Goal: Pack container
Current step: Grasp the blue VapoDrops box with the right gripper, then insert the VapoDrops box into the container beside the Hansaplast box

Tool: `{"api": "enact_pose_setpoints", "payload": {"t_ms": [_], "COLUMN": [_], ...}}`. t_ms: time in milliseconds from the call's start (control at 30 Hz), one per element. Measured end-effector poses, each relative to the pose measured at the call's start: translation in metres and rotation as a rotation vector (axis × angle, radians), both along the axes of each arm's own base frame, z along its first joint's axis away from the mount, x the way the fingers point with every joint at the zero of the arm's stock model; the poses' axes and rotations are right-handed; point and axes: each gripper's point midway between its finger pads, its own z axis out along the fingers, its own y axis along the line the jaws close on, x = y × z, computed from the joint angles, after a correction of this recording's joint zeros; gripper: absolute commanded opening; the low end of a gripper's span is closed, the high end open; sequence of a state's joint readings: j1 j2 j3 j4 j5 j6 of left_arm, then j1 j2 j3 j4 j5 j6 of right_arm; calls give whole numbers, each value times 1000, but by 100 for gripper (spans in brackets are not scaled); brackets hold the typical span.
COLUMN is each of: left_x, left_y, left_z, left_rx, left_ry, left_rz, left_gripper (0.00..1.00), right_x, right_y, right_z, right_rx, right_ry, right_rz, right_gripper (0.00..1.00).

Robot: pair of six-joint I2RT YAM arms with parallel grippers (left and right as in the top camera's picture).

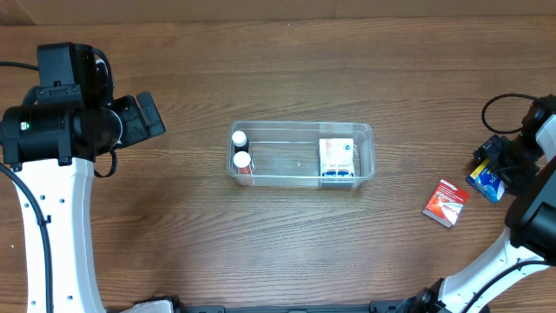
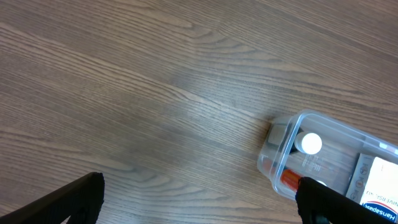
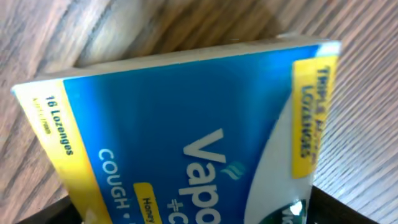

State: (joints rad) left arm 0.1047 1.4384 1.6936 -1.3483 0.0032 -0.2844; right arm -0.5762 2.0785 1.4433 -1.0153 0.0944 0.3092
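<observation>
The clear container (image 1: 365, 130) stands mid-table. Inside it are two white-capped small bottles (image 1: 241, 149) at its left end and a white and blue box (image 1: 336, 158) at its right end. My left gripper (image 1: 152, 116) is open and empty, left of the container and apart from it. In the left wrist view its fingers (image 2: 199, 208) are spread wide and the container's left end (image 2: 283, 134) is at the right. My right gripper (image 1: 497, 169) is at the far right, closing on a blue and yellow lozenge box (image 3: 186, 124), which fills the right wrist view between the fingers (image 3: 199, 214).
A red and white small box (image 1: 446, 203) lies on the wood table right of the container, just left of my right gripper. A black cable (image 1: 504, 104) loops by the right arm.
</observation>
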Motion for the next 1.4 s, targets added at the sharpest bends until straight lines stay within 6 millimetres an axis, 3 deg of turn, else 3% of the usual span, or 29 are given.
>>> {"api": "enact_pose_setpoints", "payload": {"t_ms": [300, 433, 533, 633, 667, 767, 867, 967, 1000, 1133, 1267, 1400], "left_x": [-1, 0, 0, -1, 0, 0, -1, -1, -1, -2, -2, -2], "left_y": [0, 0, 0, 0, 0, 0, 0, 0, 0, 0, 0, 0], "left_z": [0, 0, 0, 0, 0, 0, 0, 0, 0, -1, -1, -1], "left_rx": [0, 0, 0, 0, 0, 0, 0, 0, 0, 0, -1, -1], "left_ry": [2, 2, 1, 2, 2, 2, 2, 2, 3, 7, 10, 10], "left_rz": [0, 0, 0, 0, 0, 0, 0, 0, 0, 0, 0, 0], "left_gripper": [100, 100, 100, 100, 100, 100, 100, 100, 100, 100, 100, 100], "right_x": [-8, 9, 22, 40, 42, 38, 24, 12, 8, 4, 8, 14], "right_y": [7, 8, 21, 67, 83, 164, 241, 294, 316, 370, 408, 428], "right_z": [11, 37, 73, 148, 164, 226, 256, 259, 256, 234, 200, 167], "right_rx": [45, 50, 32, -30, -39, -55, -26, 24, 46, 102, 136, 149], "right_ry": [48, -15, -96, -260, -294, -437, -523, -533, -527, -475, -401, -333], "right_rz": [0, 12, 60, 201, 245, 467, 691, 848, 914, 1016, 1044, 1036], "right_gripper": [80, 79, 78, 79, 79, 79, 79, 79, 79, 79, 79, 79]}}
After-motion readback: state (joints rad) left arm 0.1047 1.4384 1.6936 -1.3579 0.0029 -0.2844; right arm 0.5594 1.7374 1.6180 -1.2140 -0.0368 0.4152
